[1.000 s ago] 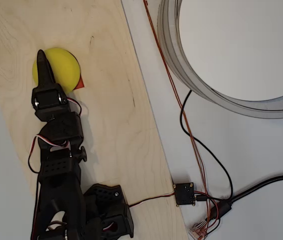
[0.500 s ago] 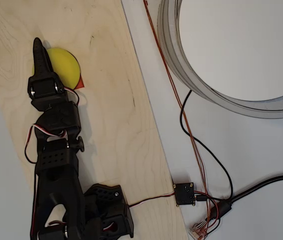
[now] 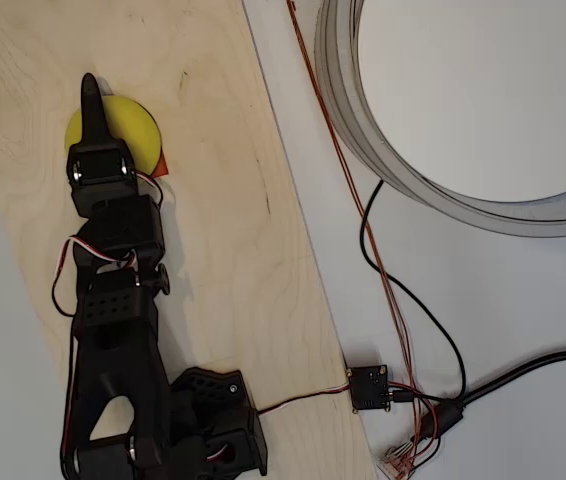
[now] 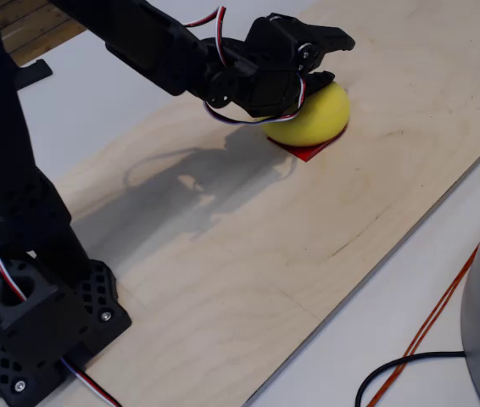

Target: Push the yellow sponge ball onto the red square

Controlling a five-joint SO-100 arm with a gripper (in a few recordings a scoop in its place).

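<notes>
The yellow sponge ball (image 3: 128,128) rests on the wooden board (image 3: 223,200), and it covers most of the red square (image 3: 160,165). Only one orange-red corner peeks out at the ball's lower right in the overhead view. In the fixed view the ball (image 4: 325,114) sits on the red square (image 4: 305,152), whose near edge shows in front of it. My black gripper (image 3: 88,88) lies over the ball's left part, pointing up the picture, its fingers seen as one narrow tip. Seen from the fixed view, the gripper (image 4: 340,40) hovers right on top of the ball, partly open and holding nothing.
The arm's base (image 3: 203,420) stands at the board's lower end. To the right of the board are a large grey ring (image 3: 363,130), black and orange cables (image 3: 383,270), and a small circuit board (image 3: 368,387). The board's right edge (image 3: 283,200) runs well away from the ball.
The gripper moved a little, staying over the ball. The ball stayed where it was and still covers the red square.
</notes>
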